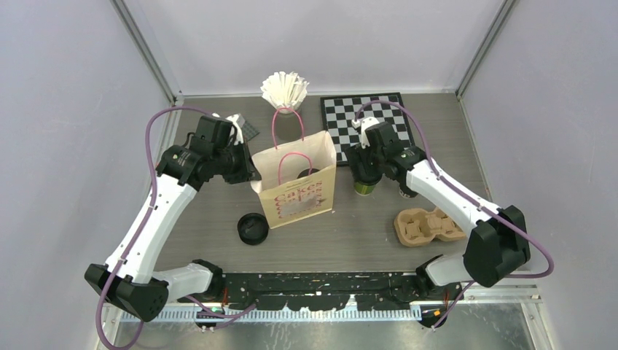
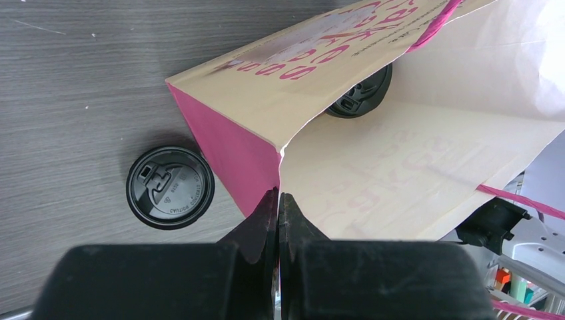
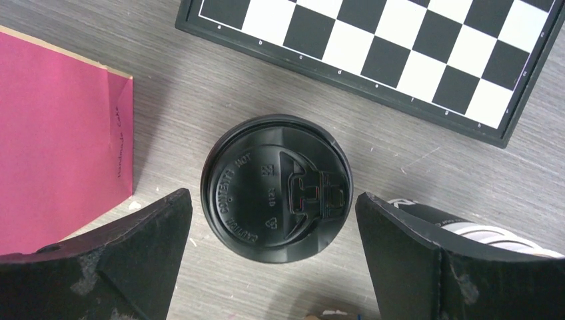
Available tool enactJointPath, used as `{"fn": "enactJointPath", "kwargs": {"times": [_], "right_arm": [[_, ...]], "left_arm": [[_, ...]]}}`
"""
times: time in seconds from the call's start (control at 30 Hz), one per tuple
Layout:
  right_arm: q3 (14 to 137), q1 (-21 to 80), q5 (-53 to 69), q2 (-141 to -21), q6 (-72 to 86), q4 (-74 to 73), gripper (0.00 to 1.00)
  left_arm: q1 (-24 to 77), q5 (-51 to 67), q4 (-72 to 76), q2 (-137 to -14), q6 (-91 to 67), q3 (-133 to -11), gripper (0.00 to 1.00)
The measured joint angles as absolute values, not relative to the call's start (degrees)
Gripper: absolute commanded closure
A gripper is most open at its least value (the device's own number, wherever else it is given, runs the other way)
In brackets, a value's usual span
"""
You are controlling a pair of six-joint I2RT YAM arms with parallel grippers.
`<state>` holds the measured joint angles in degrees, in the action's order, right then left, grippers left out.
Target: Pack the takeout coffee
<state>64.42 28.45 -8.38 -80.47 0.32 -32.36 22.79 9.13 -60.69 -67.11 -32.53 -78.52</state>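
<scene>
Three takeout coffee cups show, all with black lids. One cup (image 1: 253, 228) (image 2: 170, 188) stands on the table left of the cream paper bag (image 1: 295, 186) (image 2: 400, 167). Another cup (image 1: 306, 173) (image 2: 360, 97) sits inside the bag. An olive-green cup (image 1: 364, 188) (image 3: 276, 189) stands right of the bag. My left gripper (image 1: 251, 175) (image 2: 278, 200) is shut on the bag's left rim edge and holds its mouth open. My right gripper (image 1: 364, 175) (image 3: 272, 195) hangs open over the olive-green cup, a finger on each side of the lid and clear of it.
A brown pulp cup carrier (image 1: 428, 224) lies at the right front. A chessboard (image 1: 368, 117) (image 3: 400, 60) lies behind the right gripper. A holder of white paper (image 1: 284, 89) stands behind the bag. The bag's pink side (image 3: 60, 140) is close to the right gripper's left finger.
</scene>
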Motion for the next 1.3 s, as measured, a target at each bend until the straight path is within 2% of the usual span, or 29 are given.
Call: {"fn": "enactJointPath", "kwargs": {"times": [0.2, 0.73, 1.13, 1.3], "right_arm": [[57.4, 28.4, -8.4, -78.0, -1.8, -24.4, 0.03], [54.8, 27.7, -7.7, -77.5, -3.0, -18.3, 0.13], [52.1, 27.5, -6.6, -76.1, -2.9, -15.1, 0.12], [51.9, 27.5, -6.5, -76.1, -2.8, -14.5, 0.08]], "left_arm": [[22.8, 10.2, -60.7, -67.1, -32.6, -78.5, 1.00], [22.7, 10.9, -60.7, -67.6, -32.6, -78.5, 1.00], [22.7, 11.6, -60.6, -68.1, -32.5, -78.7, 1.00], [22.7, 11.7, -60.5, -68.6, -32.6, -78.7, 1.00]]}}
